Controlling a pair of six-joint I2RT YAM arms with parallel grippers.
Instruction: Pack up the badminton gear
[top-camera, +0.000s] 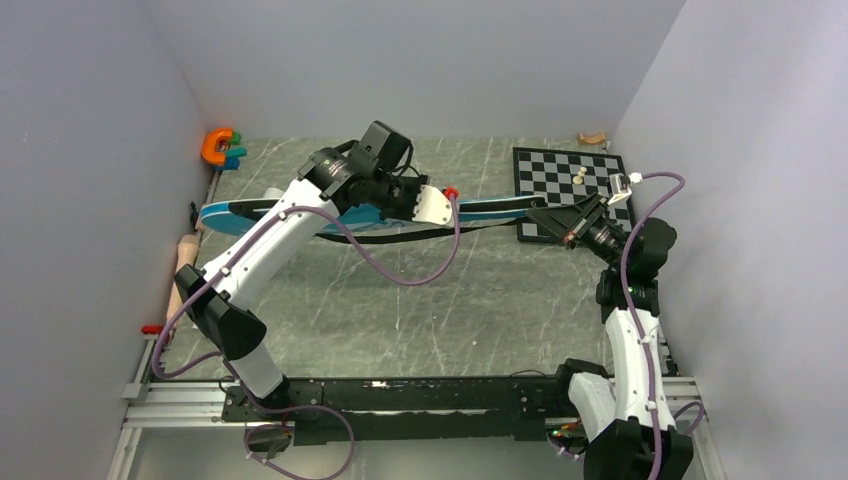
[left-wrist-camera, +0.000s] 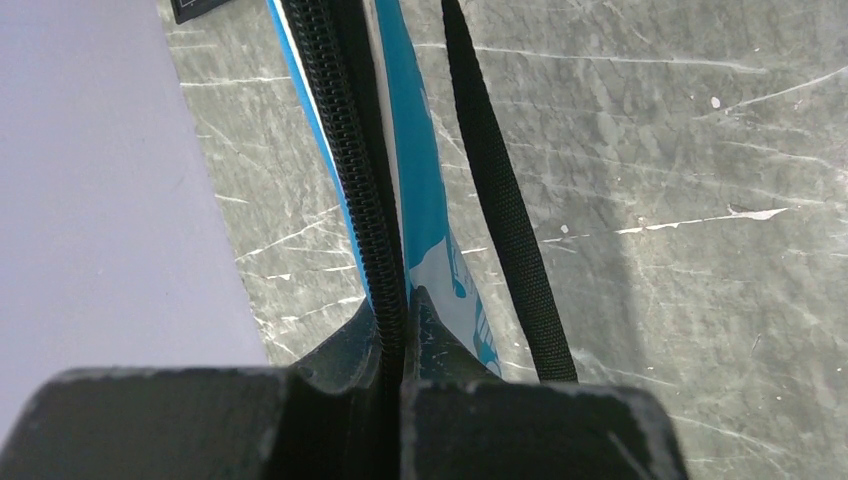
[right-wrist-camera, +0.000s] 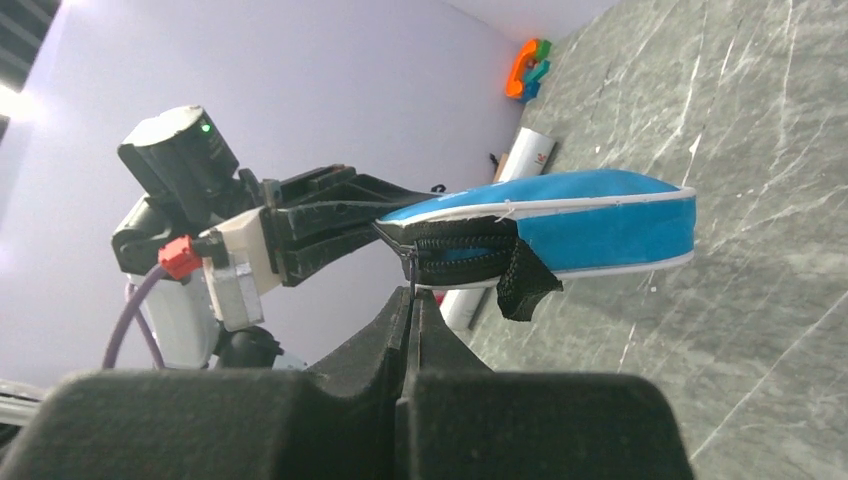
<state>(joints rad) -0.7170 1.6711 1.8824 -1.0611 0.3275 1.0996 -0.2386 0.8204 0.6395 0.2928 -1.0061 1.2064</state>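
While the tube (top-camera: 180, 275) lies nearest, along the left wall, the bag (top-camera: 235, 214) stretches across the table (top-camera: 450, 310) farther back, held by both arms. The right gripper (right-wrist-camera: 412, 300) is pinched tight on what looks like the zip pull (right-wrist-camera: 411, 268) at the bag's narrow end; the left gripper (left-wrist-camera: 393, 312) is clamped over its zipper (left-wrist-camera: 348, 150) edge, with the strap (left-wrist-camera: 500, 200) trailing beside. Beyond stand the chessboard (top-camera: 570, 180), back right, and the orange toy (top-camera: 218, 147) in the back left corner.

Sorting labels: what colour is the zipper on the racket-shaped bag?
The zipper is black, against the blue racket-shaped fabric bag; the left wrist view shows it best.
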